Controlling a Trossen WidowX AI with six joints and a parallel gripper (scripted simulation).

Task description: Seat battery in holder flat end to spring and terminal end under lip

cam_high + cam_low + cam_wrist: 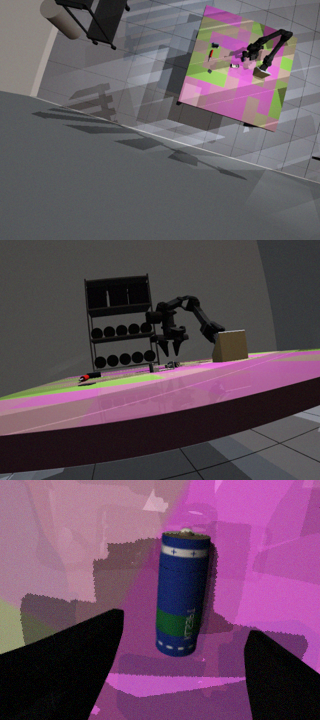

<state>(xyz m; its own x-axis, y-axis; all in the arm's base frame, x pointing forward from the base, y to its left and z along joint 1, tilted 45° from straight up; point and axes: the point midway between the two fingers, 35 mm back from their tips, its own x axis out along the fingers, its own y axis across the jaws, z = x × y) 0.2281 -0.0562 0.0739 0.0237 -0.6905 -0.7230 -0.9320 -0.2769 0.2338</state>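
In the wrist view, the blue battery (243, 59) (177, 364) (183, 595) is shown whole, with its green band, plus marks and metal terminal. In the top view only a small blue part of it is seen beside the gripper (248, 58) (172, 355) (186, 622), and in the exterior view it is partly covered by the battery holder (234, 65) (151, 367). The holder is not seen from the wrist.

The red screwdriver (211, 53) (84, 377) and the dark square piece (209, 71) (87, 384) are placed well apart from the battery. The brown wedge-shaped block (261, 73) (230, 346) is placed by the foot of the arm. Between the fingertips and the battery, no obstacle can be noticed.

The battery is lying on the table (222, 103) (155, 400), outside the holder. The jaws are spread partway above it, nothing being pinched; from the wrist, it is framed between them, its terminal pointed away.
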